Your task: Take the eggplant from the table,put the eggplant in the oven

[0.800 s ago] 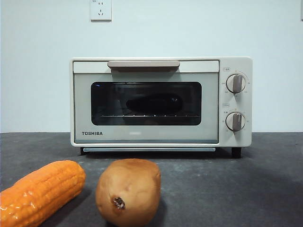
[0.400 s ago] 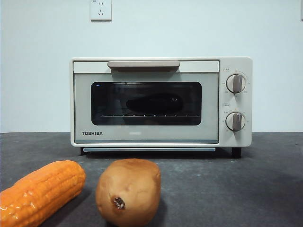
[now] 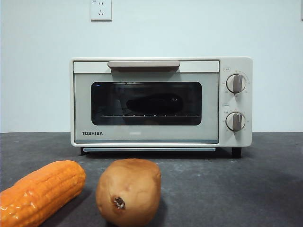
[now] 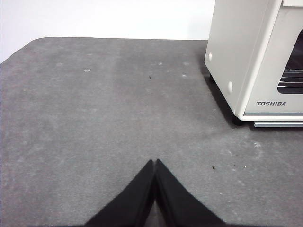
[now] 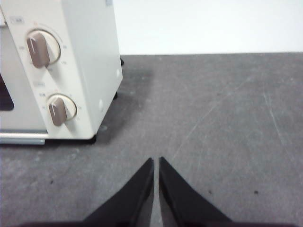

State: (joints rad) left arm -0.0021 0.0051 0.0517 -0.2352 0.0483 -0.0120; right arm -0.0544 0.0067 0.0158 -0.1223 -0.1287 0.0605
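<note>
At the far left of the front view an orange corn cob (image 3: 40, 191) lay slanted on the dark grey counter (image 3: 236, 189), its near end cut off by the picture's edge. Just beside it, to the right and apart from it, a tan-brown potato (image 3: 128, 191) stood on the counter with a dark pit facing the camera. Behind both, near the white wall, sat the cream oven (image 3: 161, 101), its glass door shut under the beige handle (image 3: 143, 64). Through the dark glass the eggplant (image 3: 154, 104) showed as a long dark shape lying on the wire rack inside. Two round knobs, one above the other (image 3: 236, 83), occupied the oven's right panel. A wall socket (image 3: 101, 9) was mounted above the oven, left of its middle.

The left claw (image 4: 155, 163) hovered over bare counter off the oven's left side, clenched with its tips touching and grasping nothing. The right claw (image 5: 156, 161) hovered over bare counter off the oven's knob side, its jaws drawn nearly together with a thin slit between them, also empty.
</note>
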